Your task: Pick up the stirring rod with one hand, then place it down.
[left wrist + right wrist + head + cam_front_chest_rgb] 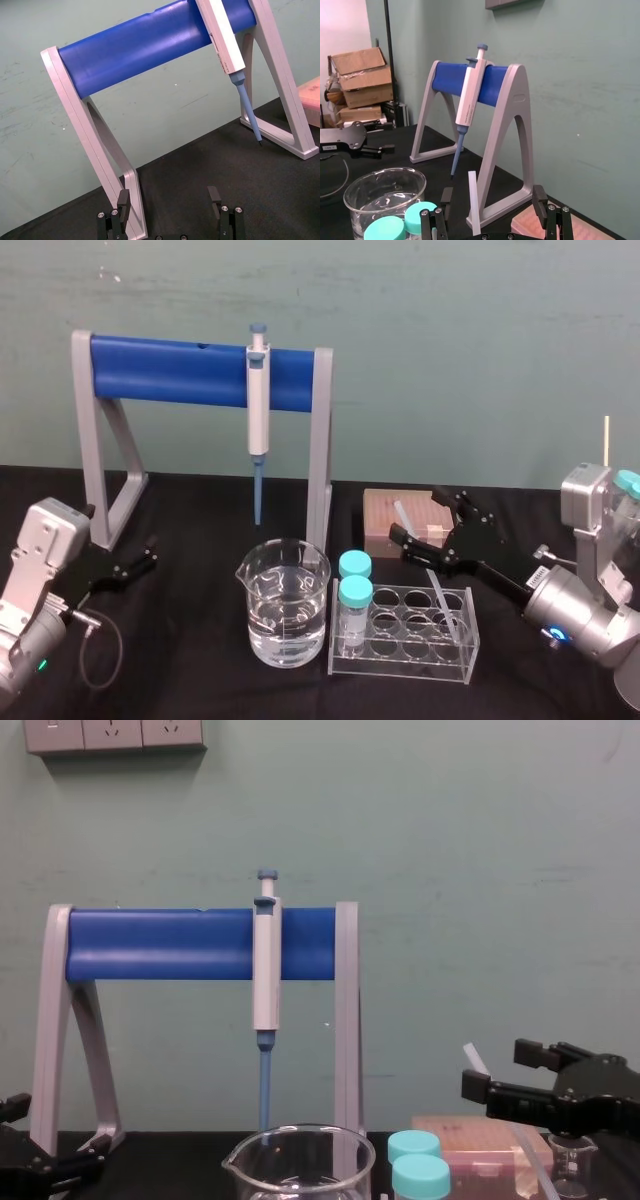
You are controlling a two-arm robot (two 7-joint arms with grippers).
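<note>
One thin, translucent whitish stirring rod (446, 602), straight and pencil-slim, stands leaning in the clear plastic test-tube rack (400, 665).

You can see its upper end rising between the spread fingers of the black right gripper (491, 200), with a gap on either side. The rack also holds two teal-capped vials (354, 592) in its left-hand holes. Just left of it stands a clear glass beaker (285, 615), part-filled with clear liquid. Your left gripper (169, 197) sits low at the far left, fingers apart.
</note>
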